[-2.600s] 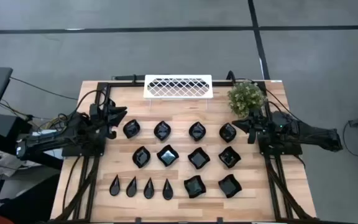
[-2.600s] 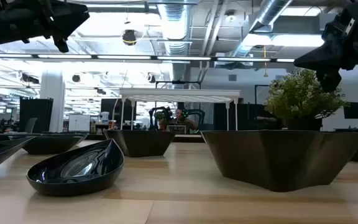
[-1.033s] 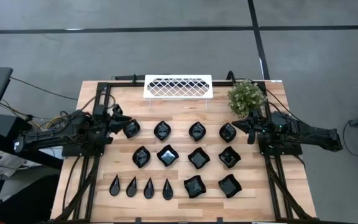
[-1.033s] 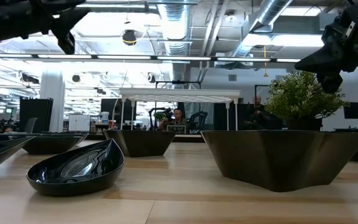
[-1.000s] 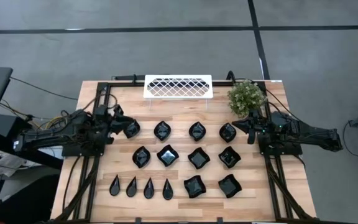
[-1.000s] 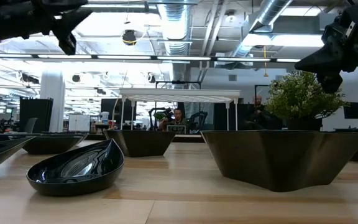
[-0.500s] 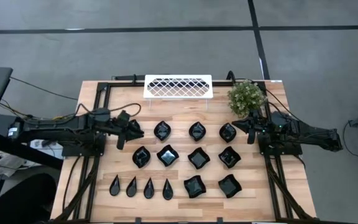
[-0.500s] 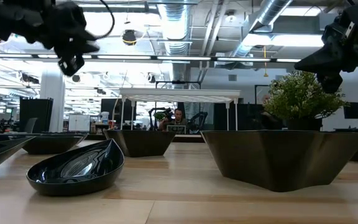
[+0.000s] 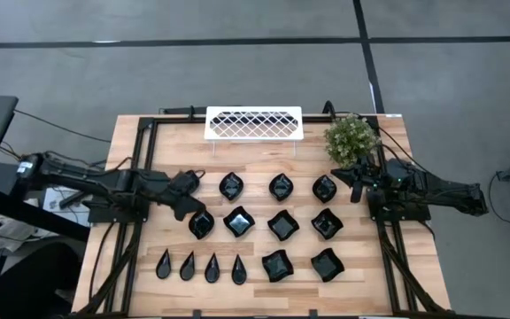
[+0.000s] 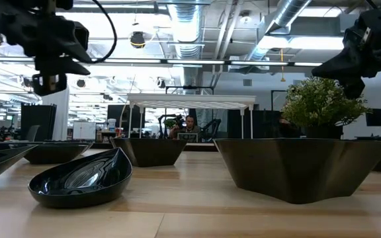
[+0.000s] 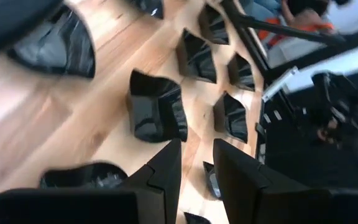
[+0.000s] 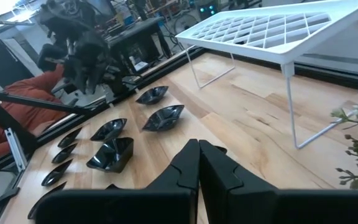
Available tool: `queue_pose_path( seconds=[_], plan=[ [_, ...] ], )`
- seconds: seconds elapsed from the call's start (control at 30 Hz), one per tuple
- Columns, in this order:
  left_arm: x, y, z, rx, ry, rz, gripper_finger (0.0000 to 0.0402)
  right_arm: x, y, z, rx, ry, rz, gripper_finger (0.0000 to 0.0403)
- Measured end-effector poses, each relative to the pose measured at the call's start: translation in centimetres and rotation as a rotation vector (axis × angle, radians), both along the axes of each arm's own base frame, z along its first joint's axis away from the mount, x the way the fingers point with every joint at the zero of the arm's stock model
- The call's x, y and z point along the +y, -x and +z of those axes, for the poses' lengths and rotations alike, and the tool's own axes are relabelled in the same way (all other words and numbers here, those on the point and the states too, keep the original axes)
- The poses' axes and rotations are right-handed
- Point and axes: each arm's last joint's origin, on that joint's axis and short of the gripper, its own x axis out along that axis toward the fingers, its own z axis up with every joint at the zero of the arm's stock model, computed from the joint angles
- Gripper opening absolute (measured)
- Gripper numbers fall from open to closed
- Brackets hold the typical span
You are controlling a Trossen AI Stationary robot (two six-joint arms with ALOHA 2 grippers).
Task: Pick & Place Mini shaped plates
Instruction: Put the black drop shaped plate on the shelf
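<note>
You're in the reach step. The left gripper (image 9: 188, 185) hangs by the left end of the middle row of mini shaped plates (image 9: 239, 221). Its fingers (image 11: 166, 167) are slightly parted, with nothing between them. The plates lie in three rows on the desk (image 9: 255, 155), in front of the white lattice rack (image 9: 254, 123), and none is lifted. Next, I'd judge, you need to come down with one finger inside a dish's rim and one outside, then clench; the glossy rim may slip. Your right gripper (image 9: 358, 183) waits beside the potted plant (image 9: 351, 138), clenched on nothing.
</note>
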Motion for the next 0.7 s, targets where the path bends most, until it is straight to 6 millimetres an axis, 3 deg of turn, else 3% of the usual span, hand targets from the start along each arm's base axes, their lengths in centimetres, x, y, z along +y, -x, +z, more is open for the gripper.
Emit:
queue_pose_path(
  seconds=[0.53, 0.7],
  plan=[
    [-5.6, 1.8, -0.8, 0.083, 0.283, 0.181, 0.0095, 0.0, 0.1, -0.4, 0.044, -0.005, 0.000, 0.0000],
    [-7.2, 1.9, 0.9, 0.060, 0.318, 0.178, 0.0095, 0.0, 0.1, -0.4, 0.044, -0.005, 0.001, 0.0000]
  ],
)
